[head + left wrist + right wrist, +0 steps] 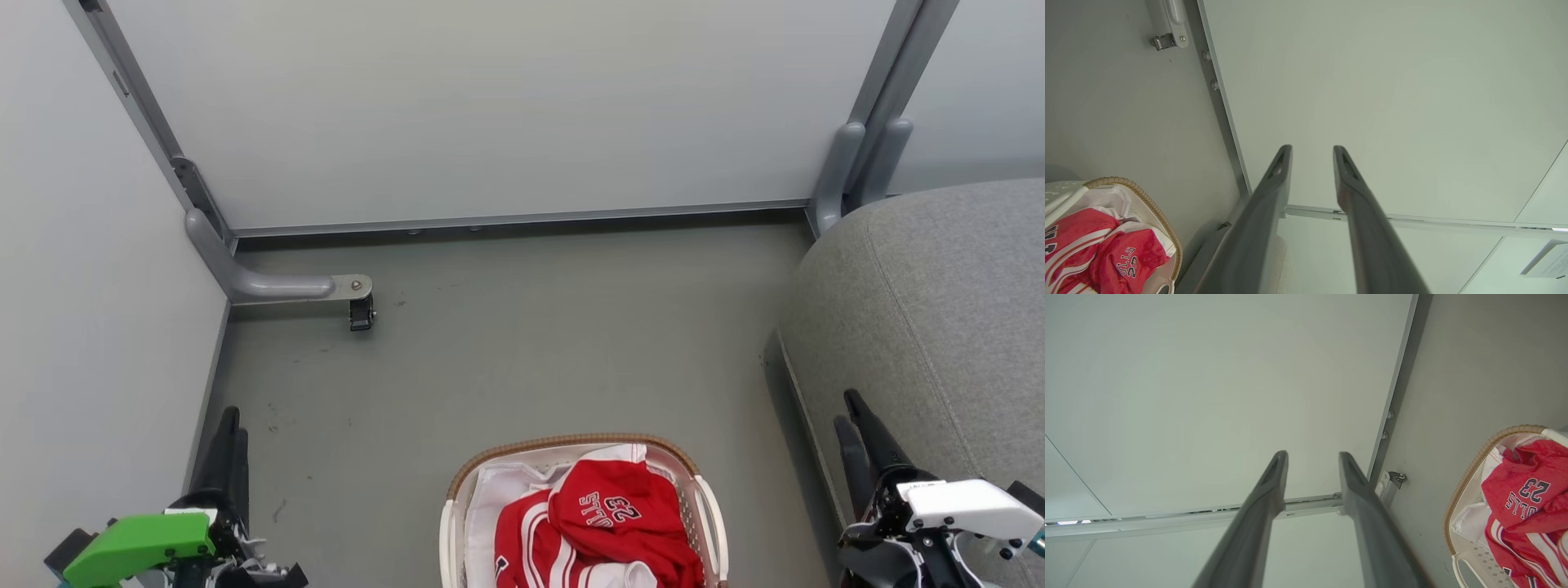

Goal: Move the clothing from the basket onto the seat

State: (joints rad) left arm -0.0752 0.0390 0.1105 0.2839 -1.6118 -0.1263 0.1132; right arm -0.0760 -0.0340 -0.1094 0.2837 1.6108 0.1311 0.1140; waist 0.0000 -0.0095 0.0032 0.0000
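Clothing (604,523) heaped in basket (571,442), none on seat (939,327) right of basket. Left hand (1310,149) and right hand (1312,455) flank basket, fingers apart, empty, likely parked pre-reach.

A wide stretch of grey floor (522,343) was seen lying open between the back panel (490,106) and the basket (522,448), and passage was allowed on both sides of the basket. The basket's top was uncovered, though it was heaped to the rim with the clothing (620,506). On the left, the space was bounded by a side panel (90,286) and narrowed by a grey foot bracket with a caster (361,310) set out onto the floor. The left gripper (231,420) was held close to that panel. On the right, the way was blocked by the seat (939,310), raised well above the floor just beside the right gripper (847,408). Its visible top was unoccupied.
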